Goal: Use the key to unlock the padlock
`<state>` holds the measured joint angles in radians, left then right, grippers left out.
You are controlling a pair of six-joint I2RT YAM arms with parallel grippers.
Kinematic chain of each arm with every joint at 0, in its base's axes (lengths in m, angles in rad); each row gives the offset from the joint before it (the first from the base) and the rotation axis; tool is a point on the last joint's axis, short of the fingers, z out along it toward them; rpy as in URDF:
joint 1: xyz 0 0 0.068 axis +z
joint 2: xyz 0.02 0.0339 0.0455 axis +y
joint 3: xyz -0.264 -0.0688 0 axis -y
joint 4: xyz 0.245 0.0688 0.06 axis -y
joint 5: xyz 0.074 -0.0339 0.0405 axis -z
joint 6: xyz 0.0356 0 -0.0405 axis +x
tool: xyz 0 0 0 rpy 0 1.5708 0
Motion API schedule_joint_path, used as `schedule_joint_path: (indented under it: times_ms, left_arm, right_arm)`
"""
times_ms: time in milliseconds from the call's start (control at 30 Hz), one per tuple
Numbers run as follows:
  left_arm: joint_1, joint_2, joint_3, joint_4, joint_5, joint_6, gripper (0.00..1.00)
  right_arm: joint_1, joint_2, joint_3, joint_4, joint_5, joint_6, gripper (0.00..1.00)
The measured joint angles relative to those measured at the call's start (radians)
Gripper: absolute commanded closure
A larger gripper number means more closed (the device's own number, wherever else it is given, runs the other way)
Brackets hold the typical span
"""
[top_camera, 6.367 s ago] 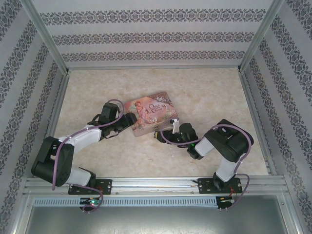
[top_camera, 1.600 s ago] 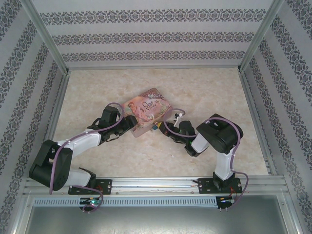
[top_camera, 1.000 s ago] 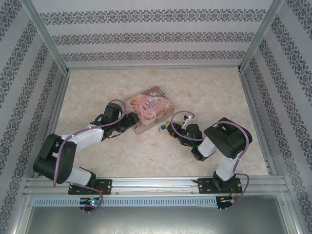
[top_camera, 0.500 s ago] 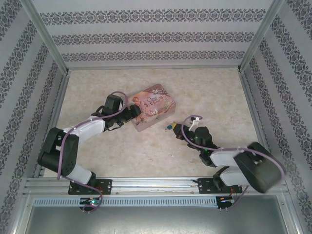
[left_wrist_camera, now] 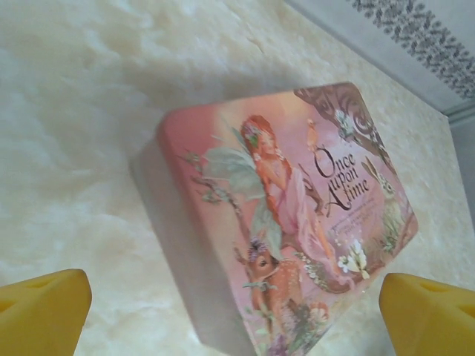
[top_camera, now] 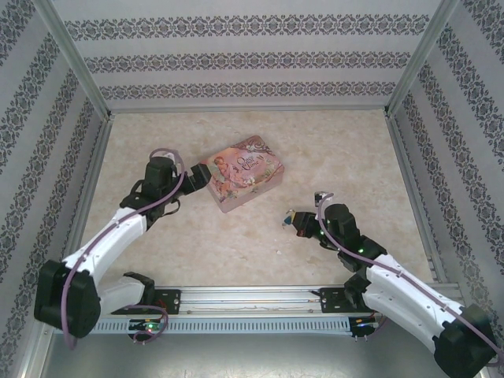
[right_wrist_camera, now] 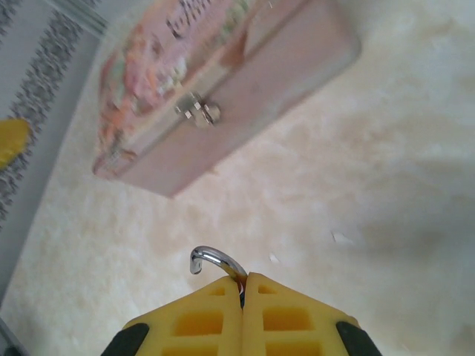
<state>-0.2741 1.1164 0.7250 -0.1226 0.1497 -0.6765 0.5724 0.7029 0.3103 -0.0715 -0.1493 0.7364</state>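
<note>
On the near right of the pale marbled surface, the right claw is closed tight. Its yellow fingers are pressed together on the padlock. The silver hooked shackle pokes out past the fingertips, well apart from the tin. The lock's body is hidden in the grip, and the key cannot be made out. Farther off, toward the left, the left claw is spread wide with nothing in it, just beside the left end of a pink storybook tin. The tin lies flat with its lid facing up, its small metal latch on the side facing the right claw.
</note>
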Motion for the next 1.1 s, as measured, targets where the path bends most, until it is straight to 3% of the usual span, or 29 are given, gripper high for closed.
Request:
schedule_joint_path:
  times_ms: [200, 467, 1100]
  left_arm:
    - [0.006, -0.159, -0.029, -0.048, -0.117, 0.06, 0.01]
    - [0.014, -0.281, -0.077, -0.1, -0.208, 0.086, 0.0]
    - [0.014, -0.328, -0.106, -0.163, -0.237, 0.074, 0.0]
  right_arm:
    - [0.035, 0.0, 0.117, -0.269, -0.022, -0.038, 1.0]
    - [0.107, 0.069, 0.157, -0.45, -0.047, -0.048, 1.0]
    - [0.126, 0.291, 0.105, -0.314, -0.071, -0.056, 1.0]
